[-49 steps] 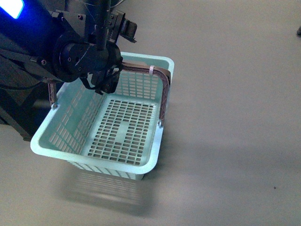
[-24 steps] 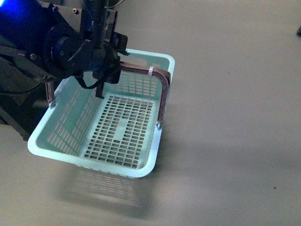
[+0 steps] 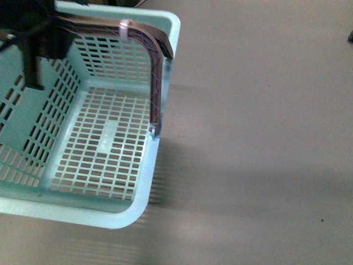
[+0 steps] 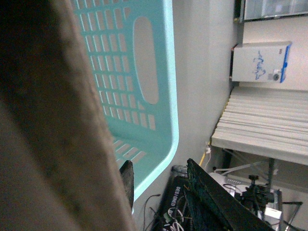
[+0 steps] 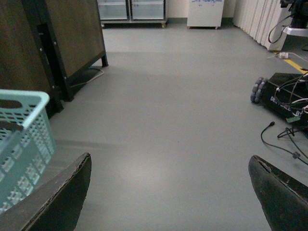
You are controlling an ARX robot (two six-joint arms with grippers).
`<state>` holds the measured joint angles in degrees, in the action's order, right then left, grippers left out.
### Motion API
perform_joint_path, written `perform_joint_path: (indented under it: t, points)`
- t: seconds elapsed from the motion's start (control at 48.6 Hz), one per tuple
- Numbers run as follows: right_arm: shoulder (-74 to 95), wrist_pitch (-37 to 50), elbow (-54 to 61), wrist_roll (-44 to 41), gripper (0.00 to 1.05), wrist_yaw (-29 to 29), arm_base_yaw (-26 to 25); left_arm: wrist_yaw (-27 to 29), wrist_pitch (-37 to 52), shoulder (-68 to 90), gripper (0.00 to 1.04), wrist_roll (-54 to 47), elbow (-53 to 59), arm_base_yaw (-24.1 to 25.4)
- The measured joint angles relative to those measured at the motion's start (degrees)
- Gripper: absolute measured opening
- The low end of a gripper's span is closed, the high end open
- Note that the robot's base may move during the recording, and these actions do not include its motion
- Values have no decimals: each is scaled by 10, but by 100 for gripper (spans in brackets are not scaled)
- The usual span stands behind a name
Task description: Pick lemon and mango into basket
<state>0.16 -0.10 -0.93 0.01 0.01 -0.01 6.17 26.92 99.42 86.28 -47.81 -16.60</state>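
The pale turquoise basket fills the left of the front view and hangs off the floor, empty. Its brown handle, tied with a white zip tie, runs up along the right wall. My left gripper is a dark shape at the top left, shut on the basket's handle. In the left wrist view the blurred brown handle crosses close to the lens beside the basket wall, with the left gripper around it. My right gripper stands open over bare floor, the basket to its side. Lemon and mango are out of view.
Grey floor spreads to the right of the basket. The right wrist view shows a dark wooden cabinet, a black wheeled unit with loose cables and a white cabinet far off.
The basket has risen and swung left toward the camera, now looking much larger. The left arm has slid mostly out of the front view's top left corner.
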Motion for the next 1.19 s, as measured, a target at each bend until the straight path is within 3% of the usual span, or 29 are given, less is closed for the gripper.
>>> perform_joint_path:
  t: [0.288,0.535,1.195]
  points:
    - [0,0,0,0,96,0,0,13,-96,-221,32,31,74,5]
    - [0,0,0,0,96,0,0,13,-188,-365,32,57,97,-22]
    - [0,0,0,0,96,0,0,14,-209,-401,32,49,97,-28]
